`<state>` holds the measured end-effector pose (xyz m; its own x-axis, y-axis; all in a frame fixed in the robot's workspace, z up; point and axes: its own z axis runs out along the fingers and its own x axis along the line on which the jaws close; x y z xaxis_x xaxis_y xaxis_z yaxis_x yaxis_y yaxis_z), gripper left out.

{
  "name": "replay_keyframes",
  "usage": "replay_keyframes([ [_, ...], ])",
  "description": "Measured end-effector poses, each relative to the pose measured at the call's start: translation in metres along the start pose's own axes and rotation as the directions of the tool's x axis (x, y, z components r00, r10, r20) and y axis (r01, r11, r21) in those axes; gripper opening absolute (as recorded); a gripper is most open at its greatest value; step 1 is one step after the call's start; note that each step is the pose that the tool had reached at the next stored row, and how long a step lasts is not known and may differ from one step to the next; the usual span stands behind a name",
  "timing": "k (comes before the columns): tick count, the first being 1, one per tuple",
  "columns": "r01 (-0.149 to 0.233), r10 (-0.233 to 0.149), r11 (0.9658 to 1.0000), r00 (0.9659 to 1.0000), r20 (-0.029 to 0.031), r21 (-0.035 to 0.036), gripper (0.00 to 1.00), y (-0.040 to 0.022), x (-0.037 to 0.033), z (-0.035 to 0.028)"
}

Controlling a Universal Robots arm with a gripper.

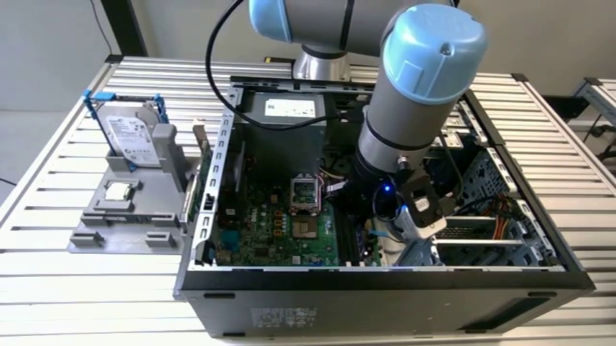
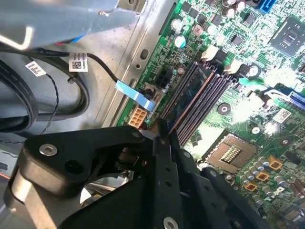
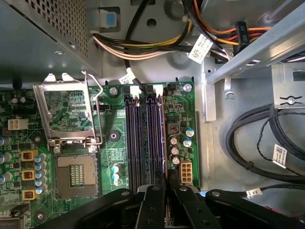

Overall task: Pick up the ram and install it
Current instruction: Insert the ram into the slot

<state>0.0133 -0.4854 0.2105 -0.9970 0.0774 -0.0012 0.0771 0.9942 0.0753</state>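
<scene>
Reaches down into the open computer case on the table. Grips the thin ram near its middle with the end effector, closed almost fully on it.

Holds the ram on edge, in line with the memory slots of the motherboard, at the slot nearest the small capacitors. Cannot tell whether already seated or only resting on top of the slot.

Risks, by judgement:
- Bending or cracking the stick, if pressed with the notch not matched to the slot key.
- Seating at one end only, if pushed with a slight tilt.
- Striking the capacitors or the pale connector just beside, if shifted sideways.
- Slipping in so narrow a grip under the pressing force.
</scene>
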Motion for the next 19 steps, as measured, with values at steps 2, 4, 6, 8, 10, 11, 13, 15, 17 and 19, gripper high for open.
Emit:
replay_keyframes([
  [2, 0.000, 0.000, 1.0000, 1.0000, -0.0015, 0.0001, 1.00, 0.0000, 0.0000, 0.0000],
  [4, 0.000, 0.000, 1.0000, 1.0000, -0.0026, 0.0005, 1.00, 0.0000, 0.0000, 0.0000],
  [6, 0.000, 0.000, 1.0000, 1.0000, -0.0029, 0.0001, 1.00, 0.0005, 0.0000, -0.0066],
  [8, -0.001, 0.001, 1.0000, 1.0000, -0.0029, 0.0008, 1.00, 0.0011, 0.0000, -0.0158],
  [10, -0.001, 0.001, 1.0000, 1.0000, -0.0029, 0.0007, 1.00, 0.0018, 0.0000, -0.0248],
  [11, -0.001, 0.001, 1.0000, 1.0000, -0.0029, 0.0006, 1.00, 0.0022, 0.0000, -0.0292],
  [13, -0.001, 0.001, 1.0000, 1.0000, -0.0031, 0.0008, 1.00, 0.0029, -0.0001, -0.0386],
  [15, -0.001, 0.001, 1.0000, 1.0000, -0.0032, 0.0007, 1.00, 0.0031, 0.0000, -0.0417],
  [17, -0.001, 0.001, 1.0000, 1.0000, -0.0032, 0.0006, 1.00, 0.0031, 0.0000, -0.0416],
  [19, -0.001, 0.001, 1.0000, 1.0000, -0.0032, 0.0007, 0.00, 0.0031, 0.0001, -0.0417],
])
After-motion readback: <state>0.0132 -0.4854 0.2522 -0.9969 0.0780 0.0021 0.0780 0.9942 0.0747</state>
